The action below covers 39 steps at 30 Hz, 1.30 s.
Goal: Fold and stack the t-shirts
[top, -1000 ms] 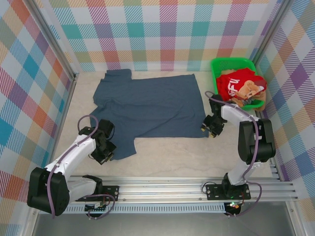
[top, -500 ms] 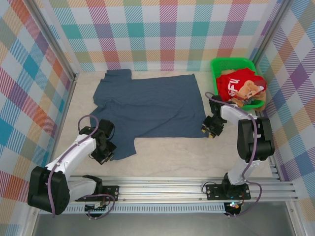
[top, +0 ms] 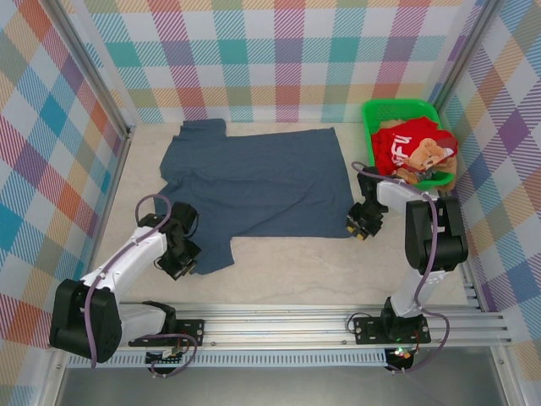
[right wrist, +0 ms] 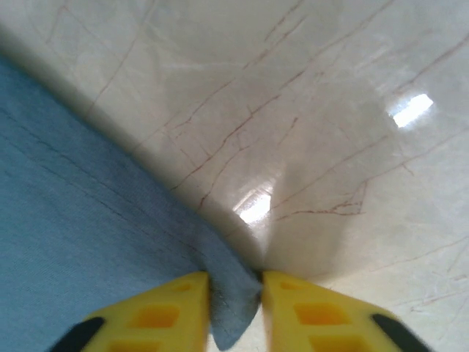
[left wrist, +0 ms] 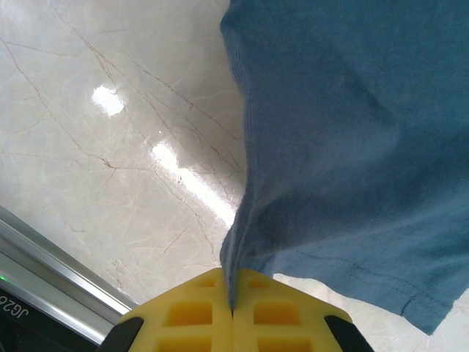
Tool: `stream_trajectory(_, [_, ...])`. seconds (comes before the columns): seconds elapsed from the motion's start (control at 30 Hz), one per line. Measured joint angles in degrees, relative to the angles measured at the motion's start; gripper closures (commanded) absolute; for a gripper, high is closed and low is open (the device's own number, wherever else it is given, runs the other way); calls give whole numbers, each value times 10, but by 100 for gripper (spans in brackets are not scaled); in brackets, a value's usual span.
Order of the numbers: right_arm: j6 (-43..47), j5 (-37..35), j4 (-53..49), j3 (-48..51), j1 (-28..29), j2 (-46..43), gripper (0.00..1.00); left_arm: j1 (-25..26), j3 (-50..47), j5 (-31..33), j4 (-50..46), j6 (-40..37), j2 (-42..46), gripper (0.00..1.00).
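A dark slate-blue t-shirt [top: 254,182] lies spread flat on the table, collar to the left. My left gripper [top: 184,264] is at its near-left sleeve. In the left wrist view the yellow fingers [left wrist: 190,315] of the left gripper [left wrist: 233,293] are shut on a pinched fold of the blue cloth [left wrist: 352,147]. My right gripper [top: 358,227] is at the shirt's near-right corner. In the right wrist view that corner [right wrist: 234,301] lies between the jaws of the right gripper [right wrist: 234,293], which stand a narrow gap apart. A red t-shirt [top: 406,144] with white lettering lies in the basket.
The green plastic basket [top: 397,105] stands at the back right and holds more garments, one with orange-tan print [top: 433,156]. Checked walls close the table in on three sides. A metal rail [top: 296,326] runs along the near edge.
The right gripper's jaws have narrowed around the shirt's corner. The left gripper has shifted slightly toward the shirt, still holding the sleeve.
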State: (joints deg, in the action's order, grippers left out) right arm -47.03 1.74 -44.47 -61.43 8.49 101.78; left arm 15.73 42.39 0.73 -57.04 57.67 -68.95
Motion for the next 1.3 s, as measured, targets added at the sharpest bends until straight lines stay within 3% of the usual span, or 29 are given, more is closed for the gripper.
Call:
stream_trajectory(0.2, [0,-3,0,-1,5,-3,100,0,18,21,-20,4,1,100])
stream_trajectory(0.53, [46,-26,-61,21,40,-70,100,45,30,61,-170,83,142,100])
stream_trajectory(0.77, [63,-13,-110,62,43,-135,100,87,70,70,-222,105,153,100])
stream_trajectory(1.03, [82,-11,-128,37,43,-127,100,89,137,114,-180,81,83,100])
stream_trajectory(1.3, [107,-11,-136,-52,42,-89,100,51,266,99,-76,-13,-69,100])
